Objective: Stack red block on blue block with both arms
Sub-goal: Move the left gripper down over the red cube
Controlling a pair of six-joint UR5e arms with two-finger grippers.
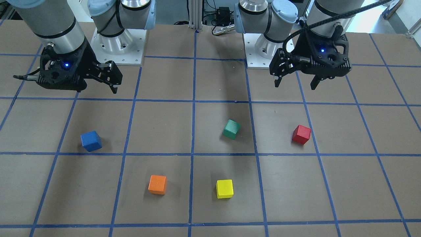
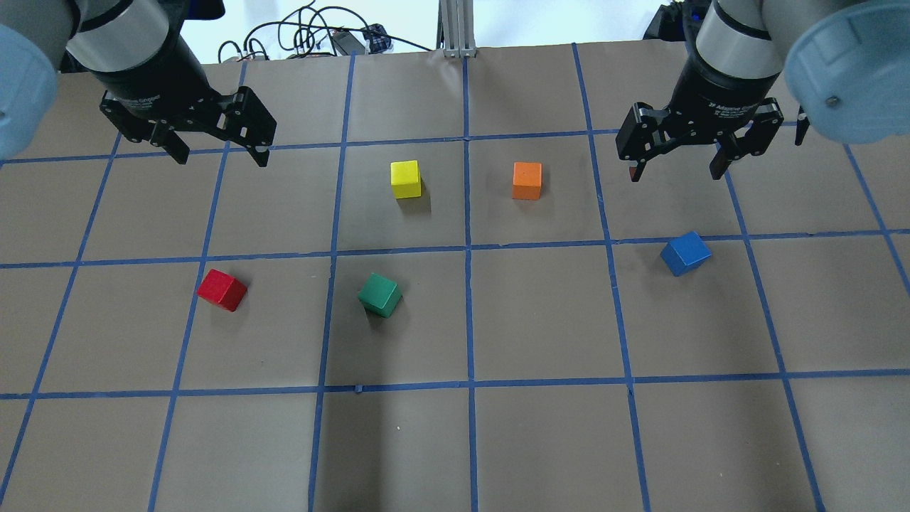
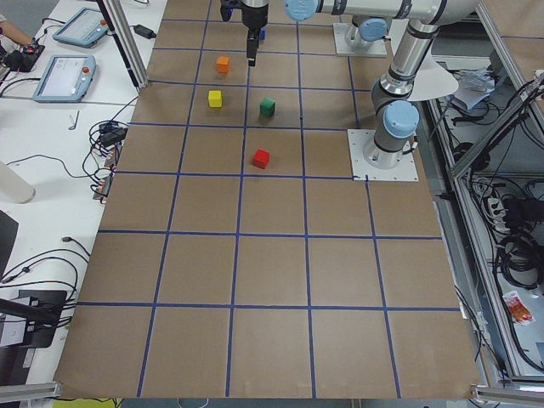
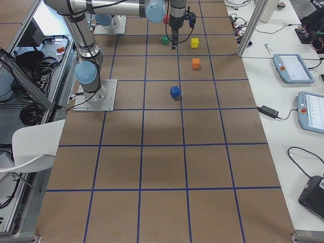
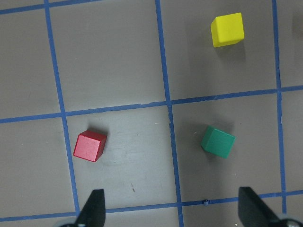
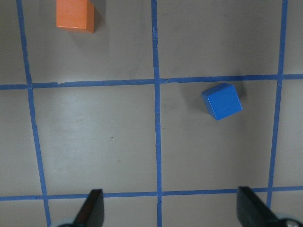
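Note:
The red block point(image 2: 222, 290) lies on the brown table on my left side; it also shows in the front view point(image 1: 301, 134) and the left wrist view point(image 5: 89, 146). The blue block point(image 2: 685, 254) lies on my right side, also in the front view point(image 1: 91, 141) and the right wrist view point(image 6: 222, 101). My left gripper point(image 2: 221, 158) hangs open and empty above the table, beyond the red block. My right gripper point(image 2: 675, 175) hangs open and empty, beyond the blue block. Both blocks rest alone, far apart.
A green cube point(image 2: 379, 295) lies right of the red block. A yellow cube point(image 2: 406, 179) and an orange cube point(image 2: 527, 180) sit farther out near the middle. Blue tape lines grid the table. The two arm bases point(image 1: 118, 42) stand at the robot's edge.

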